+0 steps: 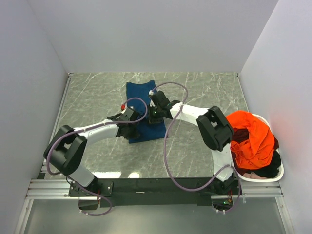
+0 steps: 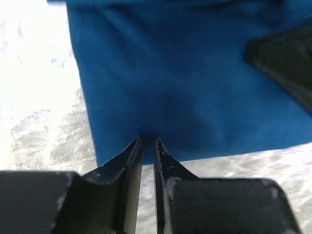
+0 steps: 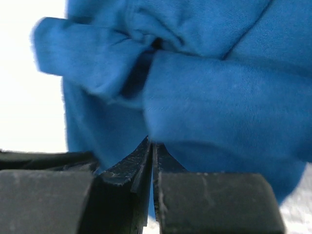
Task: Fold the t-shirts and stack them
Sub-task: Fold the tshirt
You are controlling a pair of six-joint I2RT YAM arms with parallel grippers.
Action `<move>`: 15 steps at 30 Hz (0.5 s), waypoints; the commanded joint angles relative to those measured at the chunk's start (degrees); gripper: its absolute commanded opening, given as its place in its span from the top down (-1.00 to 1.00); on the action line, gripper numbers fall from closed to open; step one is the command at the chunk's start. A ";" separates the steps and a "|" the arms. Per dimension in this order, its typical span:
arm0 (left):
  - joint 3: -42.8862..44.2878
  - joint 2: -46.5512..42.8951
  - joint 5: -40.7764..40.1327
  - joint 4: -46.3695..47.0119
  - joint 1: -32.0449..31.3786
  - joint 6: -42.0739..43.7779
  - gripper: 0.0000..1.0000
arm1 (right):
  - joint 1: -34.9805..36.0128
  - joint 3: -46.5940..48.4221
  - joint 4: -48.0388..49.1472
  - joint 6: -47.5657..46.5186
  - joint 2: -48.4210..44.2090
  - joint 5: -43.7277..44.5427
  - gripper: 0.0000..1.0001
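Note:
The navy blue t-shirt lies folded into a long strip at the middle of the marble table. My left gripper is at the strip's near left edge. In the left wrist view its jaws are closed to a thin gap on the shirt's hem. My right gripper is over the strip's right side. In the right wrist view it is shut on bunched blue cloth. A bright orange t-shirt lies on dark cloth in the basket. The chest print is hidden.
A white oval basket stands at the table's right edge beside the right arm. Grey walls close in the table on the left, the back and the right. The right gripper's dark body shows at the upper right of the left wrist view.

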 commanded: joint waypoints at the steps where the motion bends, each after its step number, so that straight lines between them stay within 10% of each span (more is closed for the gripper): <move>1: -1.33 1.31 2.08 1.31 -0.07 -1.46 0.60 | -0.38 4.07 2.04 0.07 2.93 -0.42 0.81; 15: -8.09 -1.14 3.14 -0.90 -0.07 -1.72 0.61 | -9.16 37.10 -7.71 -1.08 18.32 2.93 0.76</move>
